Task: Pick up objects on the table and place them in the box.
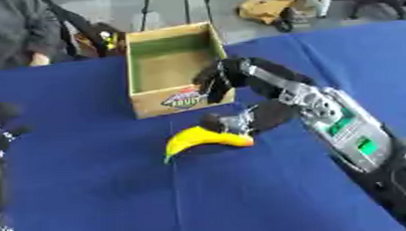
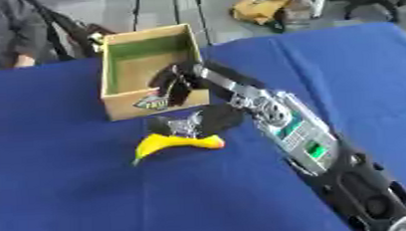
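Blue table (image 1: 88, 193): banana (image 1: 203, 139) lying left-right, tip left; right robot hand (image 1: 228, 118) above, grip unclear

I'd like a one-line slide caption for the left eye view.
Robot's right hand hovers above a yellow banana on the blue table, beside an open cardboard box.

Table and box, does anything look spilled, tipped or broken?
Nothing stands out. The box stands upright and open on the blue table, the banana lies whole in front of it, and the right hand is over the banana.
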`<state>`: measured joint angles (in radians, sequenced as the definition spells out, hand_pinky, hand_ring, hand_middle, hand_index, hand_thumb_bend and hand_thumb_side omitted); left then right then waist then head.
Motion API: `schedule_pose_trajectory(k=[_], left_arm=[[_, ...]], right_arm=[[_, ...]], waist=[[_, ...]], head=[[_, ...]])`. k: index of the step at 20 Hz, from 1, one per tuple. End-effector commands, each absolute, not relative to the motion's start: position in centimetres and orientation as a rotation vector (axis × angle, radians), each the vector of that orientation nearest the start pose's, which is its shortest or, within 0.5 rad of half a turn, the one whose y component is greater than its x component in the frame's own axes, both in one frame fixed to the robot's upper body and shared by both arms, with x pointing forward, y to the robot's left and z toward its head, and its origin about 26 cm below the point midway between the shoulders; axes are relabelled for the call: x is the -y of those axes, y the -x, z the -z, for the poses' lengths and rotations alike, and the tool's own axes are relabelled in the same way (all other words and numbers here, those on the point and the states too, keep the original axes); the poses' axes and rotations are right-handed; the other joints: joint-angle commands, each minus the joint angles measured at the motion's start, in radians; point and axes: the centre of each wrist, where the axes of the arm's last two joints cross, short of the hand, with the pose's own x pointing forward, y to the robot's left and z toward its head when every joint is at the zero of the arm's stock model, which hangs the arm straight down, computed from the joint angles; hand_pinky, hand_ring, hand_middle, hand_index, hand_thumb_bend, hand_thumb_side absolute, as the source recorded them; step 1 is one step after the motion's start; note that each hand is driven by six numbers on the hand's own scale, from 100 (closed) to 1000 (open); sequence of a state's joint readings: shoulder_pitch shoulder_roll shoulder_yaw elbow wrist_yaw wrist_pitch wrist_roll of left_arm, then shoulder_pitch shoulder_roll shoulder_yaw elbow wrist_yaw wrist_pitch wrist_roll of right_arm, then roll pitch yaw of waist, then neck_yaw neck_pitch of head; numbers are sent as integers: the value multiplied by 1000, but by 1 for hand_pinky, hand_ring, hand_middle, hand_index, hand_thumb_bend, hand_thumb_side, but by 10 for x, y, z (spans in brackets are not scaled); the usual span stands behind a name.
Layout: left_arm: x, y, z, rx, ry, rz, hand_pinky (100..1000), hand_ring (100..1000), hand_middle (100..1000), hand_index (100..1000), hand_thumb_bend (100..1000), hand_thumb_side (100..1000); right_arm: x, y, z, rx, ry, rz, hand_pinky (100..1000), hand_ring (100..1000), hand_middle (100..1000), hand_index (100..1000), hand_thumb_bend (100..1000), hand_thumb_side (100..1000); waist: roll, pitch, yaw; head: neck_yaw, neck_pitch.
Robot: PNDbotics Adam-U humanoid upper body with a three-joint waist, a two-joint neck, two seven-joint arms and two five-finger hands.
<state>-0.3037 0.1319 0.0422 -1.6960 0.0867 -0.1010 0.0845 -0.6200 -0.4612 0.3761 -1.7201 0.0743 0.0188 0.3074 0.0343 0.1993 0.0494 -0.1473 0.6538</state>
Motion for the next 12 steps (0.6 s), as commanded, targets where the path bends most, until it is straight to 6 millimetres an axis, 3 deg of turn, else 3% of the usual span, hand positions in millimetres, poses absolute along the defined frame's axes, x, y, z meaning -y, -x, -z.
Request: schedule_pose_trajectory(k=[1, 12], left_arm=[[-250, -340, -126, 2123, -22, 14, 672, 796, 590, 701, 559, 966], [-250, -340, -126, 2123, -21, 16, 672, 797, 590, 702, 559, 966]], right_arm=[[186, -356, -216, 1996, 33, -1245, 614, 606, 629, 782, 506, 473], [187, -365, -213, 1949, 93, -1301, 617, 610, 634, 783, 518, 467]], waist=[[-2, -14, 1], [-2, -16, 7]], head=[[-3, -5], [-14, -13]])
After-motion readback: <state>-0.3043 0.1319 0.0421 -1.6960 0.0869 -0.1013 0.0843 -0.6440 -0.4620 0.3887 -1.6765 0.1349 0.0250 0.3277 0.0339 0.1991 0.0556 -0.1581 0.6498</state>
